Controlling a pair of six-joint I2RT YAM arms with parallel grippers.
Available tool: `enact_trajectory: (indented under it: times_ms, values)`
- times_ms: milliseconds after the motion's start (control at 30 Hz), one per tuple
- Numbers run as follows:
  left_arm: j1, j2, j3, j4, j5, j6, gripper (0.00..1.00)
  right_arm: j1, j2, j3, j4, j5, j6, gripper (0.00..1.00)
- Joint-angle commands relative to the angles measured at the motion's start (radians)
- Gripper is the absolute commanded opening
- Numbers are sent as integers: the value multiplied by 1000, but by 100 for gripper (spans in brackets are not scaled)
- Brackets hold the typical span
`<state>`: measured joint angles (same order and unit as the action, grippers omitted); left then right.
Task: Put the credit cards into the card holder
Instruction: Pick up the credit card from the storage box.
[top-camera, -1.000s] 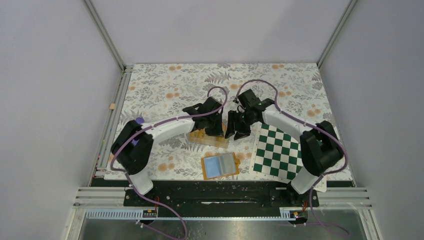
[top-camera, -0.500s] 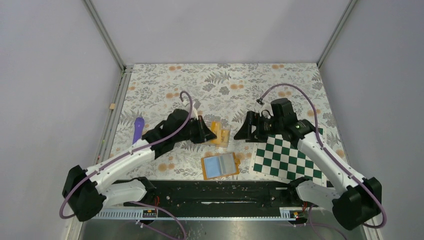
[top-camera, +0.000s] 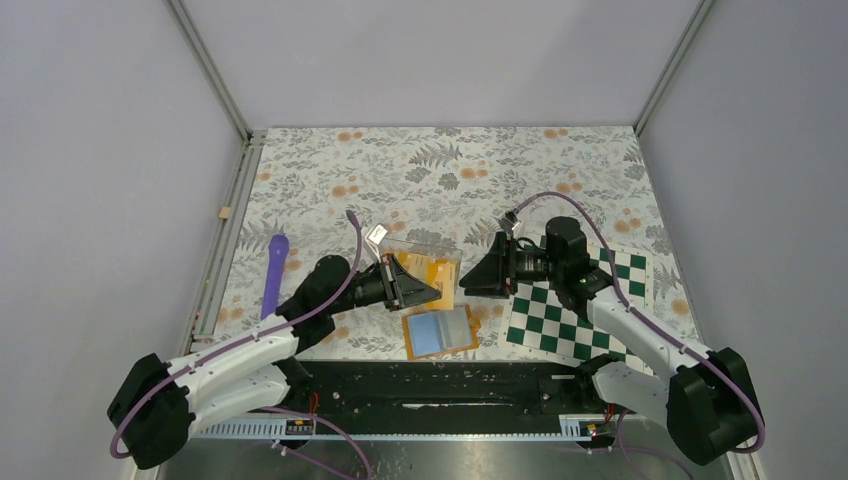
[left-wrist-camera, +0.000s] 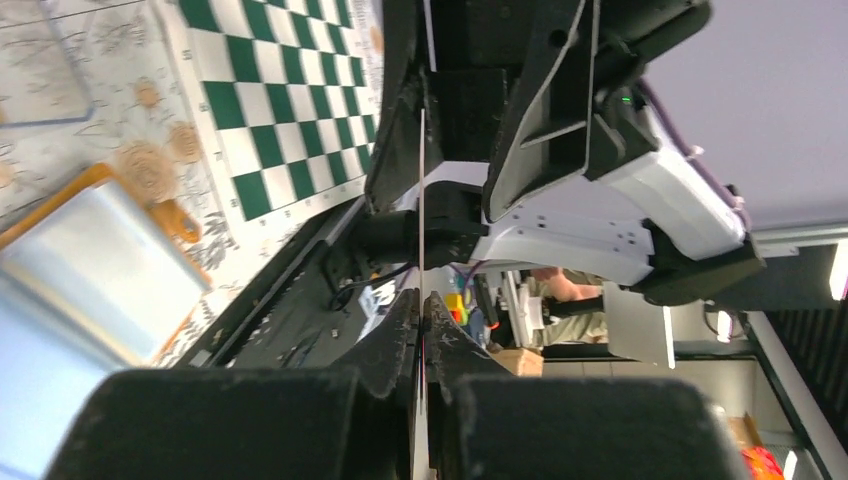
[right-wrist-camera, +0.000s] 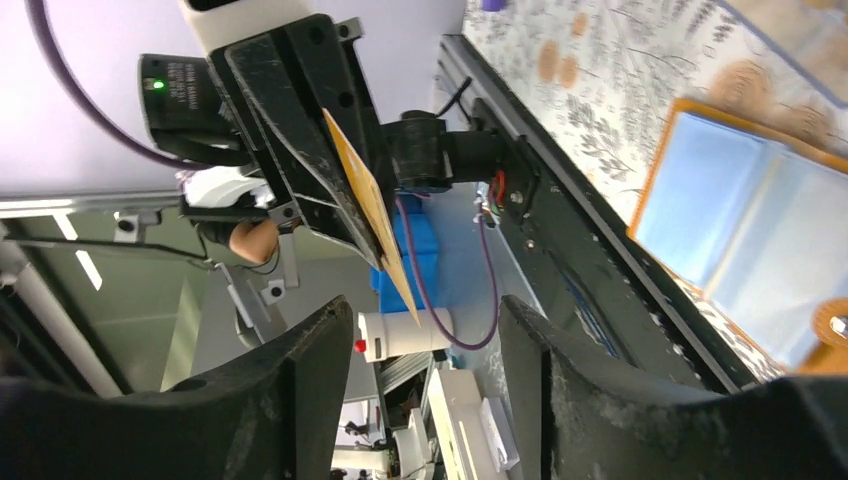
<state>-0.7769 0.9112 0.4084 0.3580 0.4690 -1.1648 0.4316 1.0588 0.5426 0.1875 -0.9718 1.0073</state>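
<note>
Pulling away from the clear box (top-camera: 402, 244), where both arms crowd together a second earlier, the left gripper (left-wrist-camera: 421, 308) now sits higher and nearer the front edge of the table. Its fingers are pressed together on one card (right-wrist-camera: 367, 200). That card is off the table, held by one end and sticking out toward the right arm. The left wrist view shows it edge-on as a thin line. The right gripper (right-wrist-camera: 425, 312) has swung round to face it. Its fingers stand spread on either side of the card's free corner, with a gap on both sides, so it is not gripping yet. Half a second earlier the two grippers are well apart; now they are nose to nose, just beyond the wallet (top-camera: 432, 336) in the overhead view.

As I read it, one card is out of the box and a hand-over is being set up, probably so the right arm can take a better hold for sliding it in. The wallet lies open and flat, blue pockets up, with no card in it that I can see. The other cards (top-camera: 443, 272) rest in the box, so the task looks to be at an early stage. A chequered board (top-camera: 560, 305) lies under the right arm.
</note>
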Motion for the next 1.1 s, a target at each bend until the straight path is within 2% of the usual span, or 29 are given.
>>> enact_trajectory:
  times_ms: [0,333,367,500,533,600,667,733,900,1067]
  values:
    - [-14,-6,-21,193,43,-56,0,33,19,18,234,-77,122,61]
    - [-30,46,-30,266,38,-83,0,122,64,26,315,-30,171,41]
    - [-32,51,-29,266,40,-81,0,123,71,28,325,-29,177,36]
    - [-33,56,-31,264,38,-81,0,125,89,20,399,-29,219,3]
    - [-34,55,-33,263,34,-81,1,125,91,19,404,-30,220,0]
    - [-34,52,-37,246,23,-77,13,125,91,24,382,-31,199,0]
    - [-35,48,-37,206,9,-63,35,125,81,30,324,-29,157,0]
    - [-35,38,-34,134,-20,-40,45,125,58,37,225,-9,88,0]
    - [-33,61,12,-167,-127,69,47,117,-12,106,-282,170,-199,0]
    - [-33,168,172,-608,-365,251,45,43,-69,91,-467,300,-288,0]
